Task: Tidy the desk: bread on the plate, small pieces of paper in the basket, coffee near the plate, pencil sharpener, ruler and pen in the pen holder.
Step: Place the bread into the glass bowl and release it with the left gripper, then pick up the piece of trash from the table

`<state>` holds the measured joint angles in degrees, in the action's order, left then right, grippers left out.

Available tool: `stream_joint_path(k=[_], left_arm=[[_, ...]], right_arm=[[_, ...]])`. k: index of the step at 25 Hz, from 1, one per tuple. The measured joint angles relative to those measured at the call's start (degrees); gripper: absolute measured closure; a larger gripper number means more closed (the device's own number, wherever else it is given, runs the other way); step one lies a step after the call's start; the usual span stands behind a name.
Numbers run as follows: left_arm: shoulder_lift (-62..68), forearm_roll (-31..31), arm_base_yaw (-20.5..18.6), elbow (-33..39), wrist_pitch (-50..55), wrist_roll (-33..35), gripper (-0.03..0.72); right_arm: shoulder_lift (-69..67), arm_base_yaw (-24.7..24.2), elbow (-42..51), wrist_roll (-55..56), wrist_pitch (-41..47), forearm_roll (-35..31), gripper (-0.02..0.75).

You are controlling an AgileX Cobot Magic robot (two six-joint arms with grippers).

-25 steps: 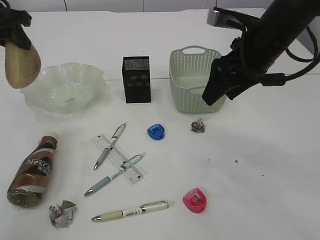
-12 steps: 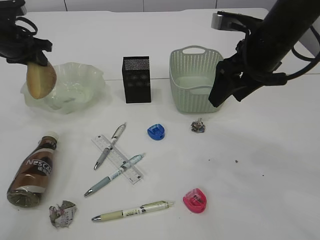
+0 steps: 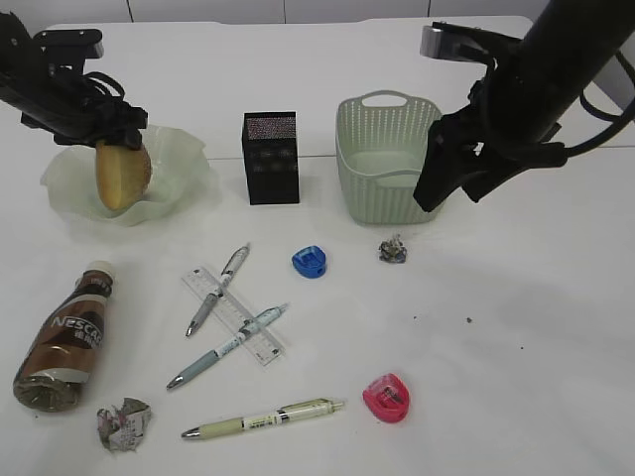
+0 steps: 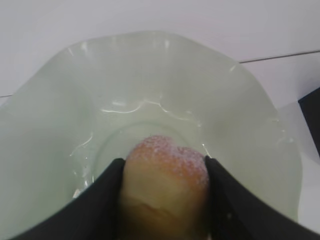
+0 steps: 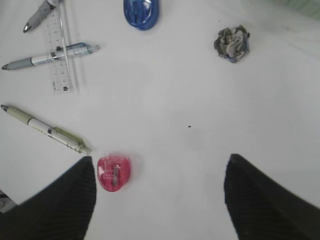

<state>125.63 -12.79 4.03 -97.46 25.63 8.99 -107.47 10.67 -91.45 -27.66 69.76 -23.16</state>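
While the left gripper [image 4: 162,200] clasps the bread [image 4: 165,185] over the plate [image 3: 179,164], the right gripper [image 5: 157,200] gapes above the pink sharpener [image 5: 113,173].

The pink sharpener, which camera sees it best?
The right wrist view: the pink sharpener lies close below the camera, seen from the top, its little blade slot plain. The exterior view shows it too, smaller, near the front of the desk. The left wrist view shows none of it.
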Motion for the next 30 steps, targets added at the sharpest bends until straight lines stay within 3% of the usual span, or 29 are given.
stream_joint_path(k=[4, 8, 15, 19, 30], left_arm=[[0.8, 0.0, 0.0, -0.1, -0.1, 0.0, 0.179], [1.1, 0.0, 0.0, -0.5, -0.2, 0.0, 0.092], [1.1, -0.4, 0.0, -4.5, 0.9, 0.0, 0.081], [1.1, -0.8, 0.0, -9.2, 6.9, 0.0, 0.091], [0.3, -0.8, 0.0, -27.8, 41.6, -0.3, 0.110]], right_arm=[[0.0, 0.0, 0.0, 0.2, 0.0, 0.1, 0.154], [0.0, 0.0, 0.0, 0.4, 0.0, 0.4, 0.153], [0.0, 0.0, 0.0, 0.5, 0.0, 0.5, 0.154], [0.0, 0.0, 0.0, 0.5, 0.0, 0.6, 0.154], [0.0, 0.0, 0.0, 0.6, 0.0, 0.6, 0.154]])
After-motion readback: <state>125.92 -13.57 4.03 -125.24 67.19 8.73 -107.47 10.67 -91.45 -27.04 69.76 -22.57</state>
